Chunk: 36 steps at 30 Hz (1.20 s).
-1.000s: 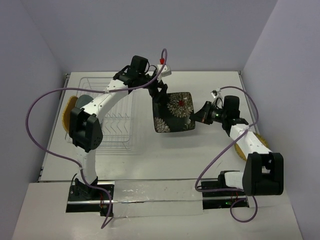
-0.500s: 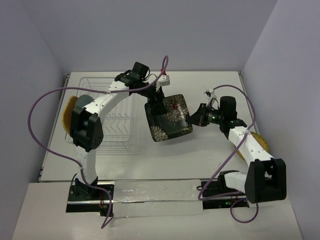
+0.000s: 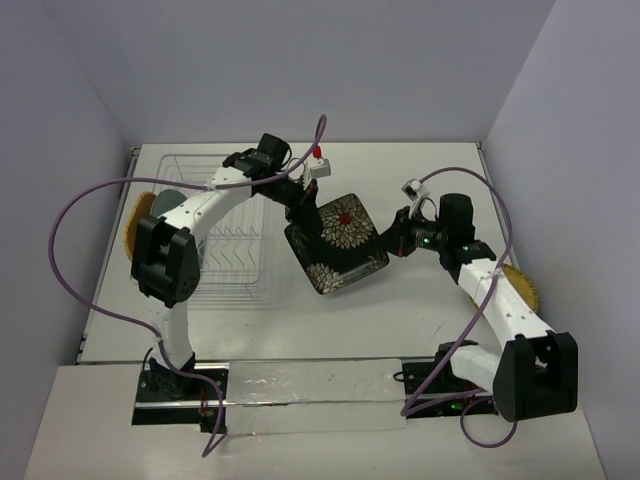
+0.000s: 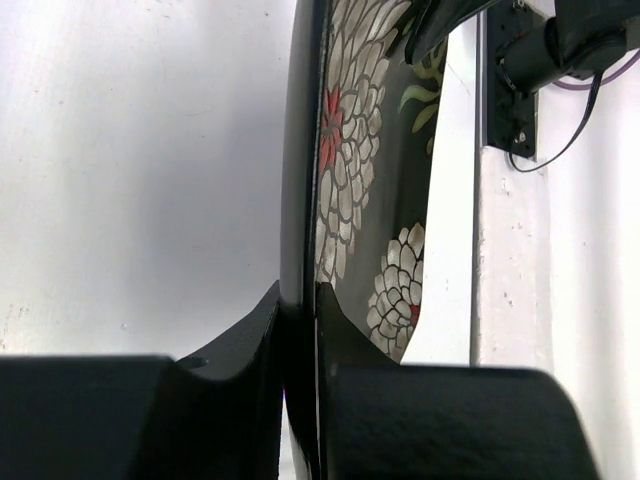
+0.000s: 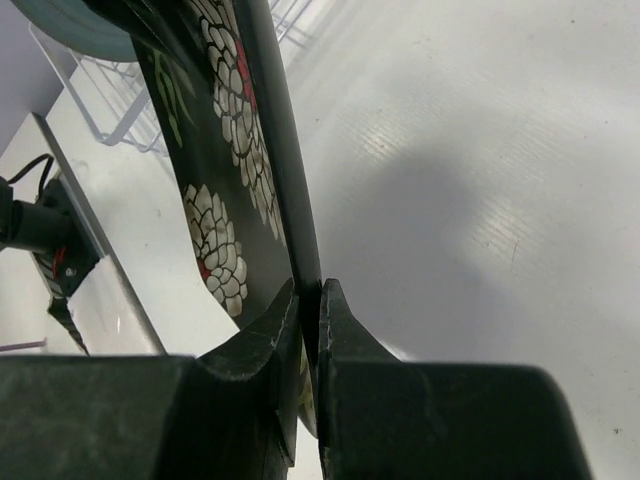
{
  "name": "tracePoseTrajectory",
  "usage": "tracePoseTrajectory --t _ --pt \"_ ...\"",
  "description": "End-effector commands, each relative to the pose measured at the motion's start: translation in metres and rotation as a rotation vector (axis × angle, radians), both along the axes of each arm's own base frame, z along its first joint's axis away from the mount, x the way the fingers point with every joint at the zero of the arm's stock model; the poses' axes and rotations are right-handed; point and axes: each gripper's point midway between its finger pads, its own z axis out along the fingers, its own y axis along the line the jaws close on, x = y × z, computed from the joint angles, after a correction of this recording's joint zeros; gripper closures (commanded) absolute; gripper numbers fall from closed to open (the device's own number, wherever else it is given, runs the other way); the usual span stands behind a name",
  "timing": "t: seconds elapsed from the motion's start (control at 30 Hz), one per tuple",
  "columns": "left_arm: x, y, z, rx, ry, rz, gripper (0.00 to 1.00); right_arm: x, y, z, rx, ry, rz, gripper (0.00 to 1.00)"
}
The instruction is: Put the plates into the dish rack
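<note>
The black square plate with the floral pattern point(image 3: 338, 245) hangs tilted over the table, just right of the white wire dish rack point(image 3: 222, 262). My left gripper point(image 3: 301, 207) is shut on its upper left rim, and the left wrist view shows both fingers point(image 4: 345, 335) pressed on the edge of the plate point(image 4: 350, 150). My right gripper point(image 3: 386, 243) is shut on the opposite rim point(image 5: 262, 120). A teal-grey plate point(image 3: 168, 201) and a woven tan plate point(image 3: 133, 232) stand at the rack's left end. A yellow-tan plate point(image 3: 523, 287) lies at the right, partly under my right arm.
The rack's tines point(image 5: 115, 115) and the teal-grey plate's edge point(image 5: 55, 15) show behind the held plate in the right wrist view. Purple cables point(image 3: 85, 200) loop off both arms. Grey walls enclose the white table point(image 3: 420, 310) on three sides.
My left gripper has shut on the floral plate's rim. The plate has swung down a little, and my right gripper has moved only slightly.
</note>
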Motion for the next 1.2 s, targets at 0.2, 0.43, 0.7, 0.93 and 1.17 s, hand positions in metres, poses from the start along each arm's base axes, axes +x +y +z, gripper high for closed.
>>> tracePoseTrajectory --t 0.2,0.43,0.7,0.93,1.17 --pt "-0.006 -0.02 0.093 -0.193 -0.139 0.011 1.0 0.034 -0.008 0.067 0.05 -0.113 -0.148 0.47" --pt "0.026 -0.014 0.145 -0.225 -0.211 0.291 1.0 0.066 -0.049 0.103 0.0 -0.194 -0.438 0.11" --pt "0.078 0.01 0.188 -0.22 -0.264 0.7 1.0 0.066 -0.094 0.142 0.017 -0.291 -0.69 0.03" --pt "0.115 0.048 0.199 -0.204 -0.351 1.024 1.0 0.063 -0.116 0.149 0.074 -0.343 -0.798 0.0" --pt "0.108 0.113 0.214 -0.087 -0.46 1.281 1.0 0.067 -0.136 0.142 0.146 -0.331 -0.837 0.0"
